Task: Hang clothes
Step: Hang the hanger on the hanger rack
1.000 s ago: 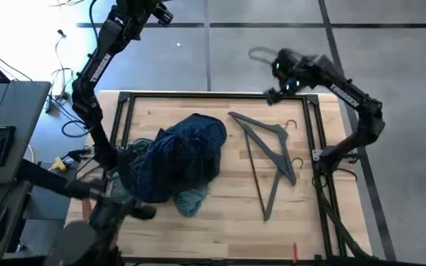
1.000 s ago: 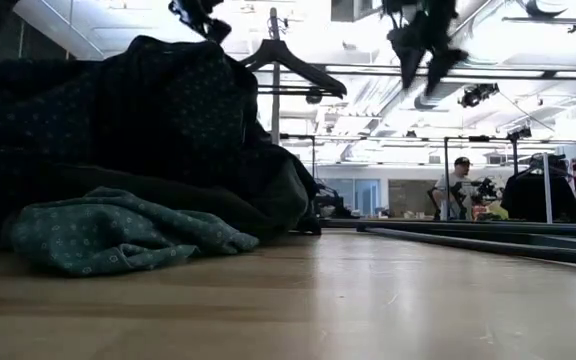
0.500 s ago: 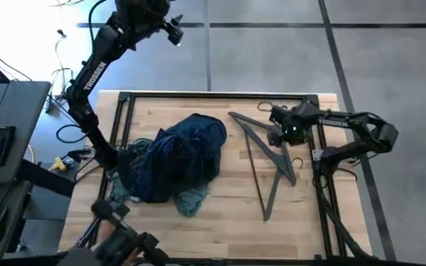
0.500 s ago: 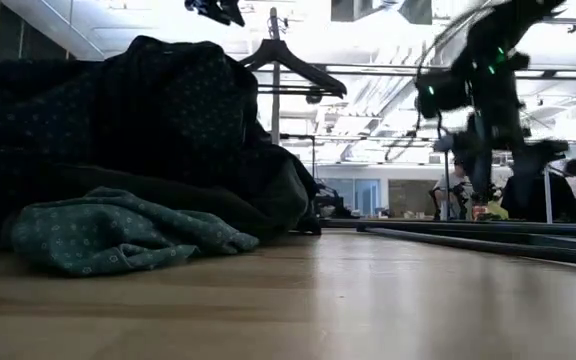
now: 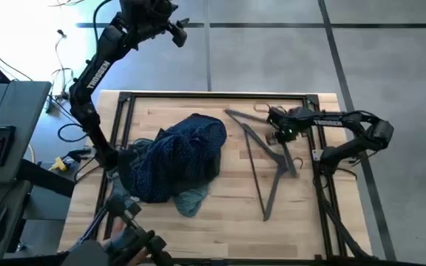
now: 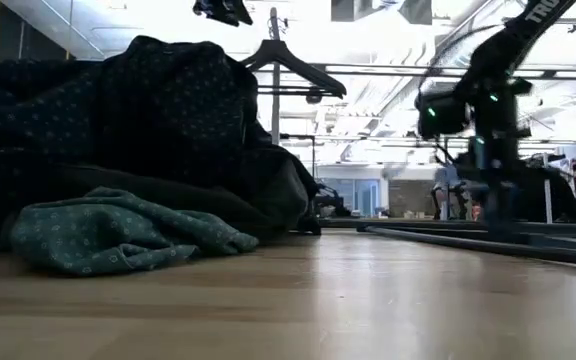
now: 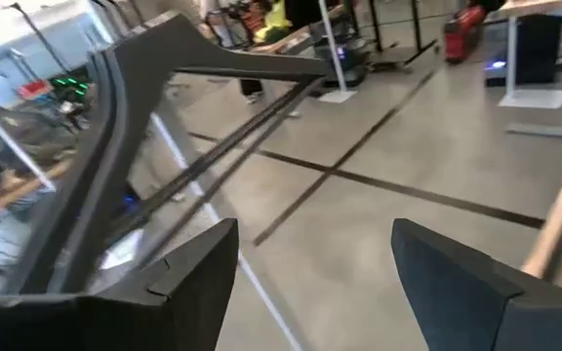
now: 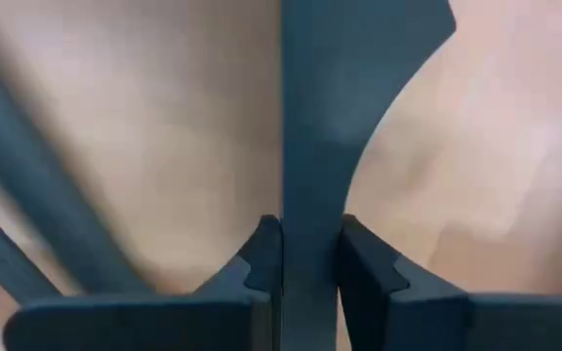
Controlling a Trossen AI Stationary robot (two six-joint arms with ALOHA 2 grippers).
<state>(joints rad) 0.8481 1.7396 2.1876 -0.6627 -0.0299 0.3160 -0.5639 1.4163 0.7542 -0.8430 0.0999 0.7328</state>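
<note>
Heaped clothes [image 5: 176, 159] well apart from right tool [image 5: 276, 129] clamped on grey hanger [image 5: 268, 159]

The right gripper [image 8: 310, 268] has its fingers clamped on a grey hanger [image 5: 261, 151], wood bare on either side. The clothes [image 5: 172, 159] heap blocks the table beyond them.

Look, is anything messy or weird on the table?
Yes. The clothes lie crumpled in one heap on the table instead of hanging, teal shirt squashed underneath. The right gripper is shut on a hanger; the left gripper hangs open beyond the table.
</note>
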